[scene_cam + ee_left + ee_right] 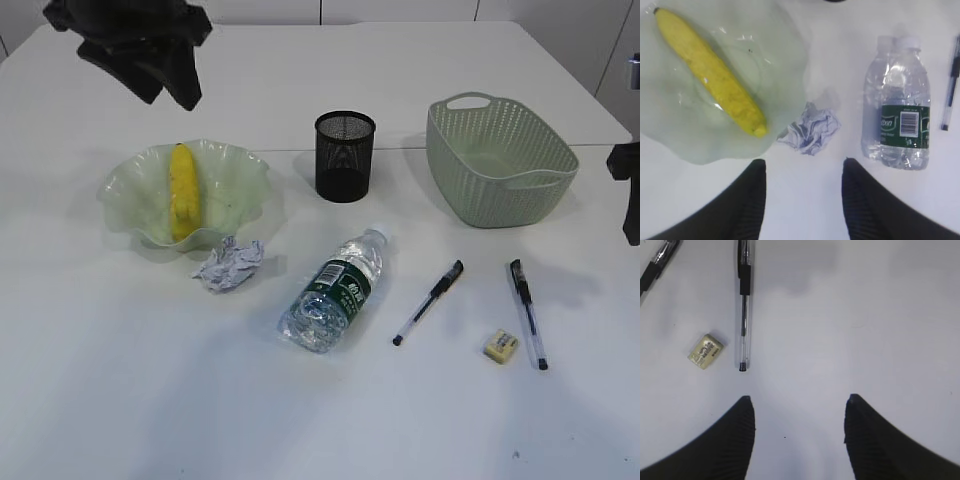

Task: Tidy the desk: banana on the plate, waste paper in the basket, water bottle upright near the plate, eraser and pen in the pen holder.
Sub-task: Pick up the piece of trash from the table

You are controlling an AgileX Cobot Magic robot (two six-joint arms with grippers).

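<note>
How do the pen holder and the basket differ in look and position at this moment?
The pen holder is black wire mesh; the basket is pale green woven plastic. The pen holder is a narrow upright cylinder; the basket is wide, low and roughly rectangular, with handle cutouts. The pen holder stands near the table's middle, the basket further right. Both stand upright and look empty, though the pen holder's bottom is hard to see.

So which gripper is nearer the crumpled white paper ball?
Left. The left gripper is still high over the table, on the same side as the crumpled white paper ball; the right gripper hangs over by the yellow eraser.
</note>
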